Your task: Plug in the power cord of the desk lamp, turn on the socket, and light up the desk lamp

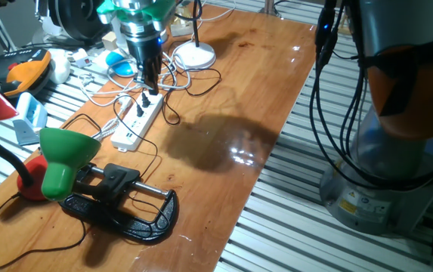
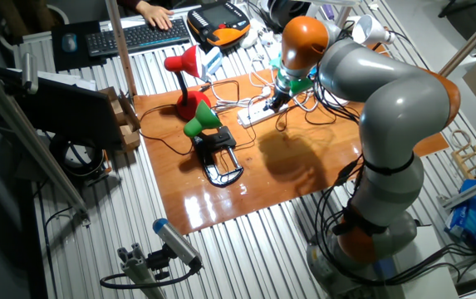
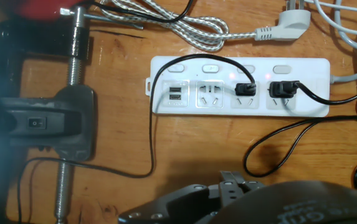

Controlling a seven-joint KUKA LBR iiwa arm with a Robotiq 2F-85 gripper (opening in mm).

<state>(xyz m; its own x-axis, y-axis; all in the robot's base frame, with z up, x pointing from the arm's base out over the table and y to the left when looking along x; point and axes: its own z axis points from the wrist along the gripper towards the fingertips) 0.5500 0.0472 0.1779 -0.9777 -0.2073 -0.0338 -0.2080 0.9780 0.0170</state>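
The white socket strip (image 3: 240, 87) lies on the wooden table; it also shows in both fixed views (image 1: 137, 121). Two small black plugs sit in its right outlets. The left plug (image 3: 245, 89) carries the thin black power cord (image 3: 153, 124), which loops left and down towards the clamp. The green desk lamp (image 1: 65, 155) stands on its black clamp base (image 1: 125, 200); I see no glow from it. My gripper (image 1: 150, 75) hangs well above the strip's far end, fingers close together and empty. In the hand view only its dark body shows at the bottom edge.
A red-shaded lamp (image 2: 184, 66) stands beside the green one. A white round-based lamp (image 1: 195, 54), white and braided cables (image 3: 203, 28) and a loose white plug (image 3: 287, 22) lie behind the strip. The table's edge (image 1: 269, 151) runs on the right.
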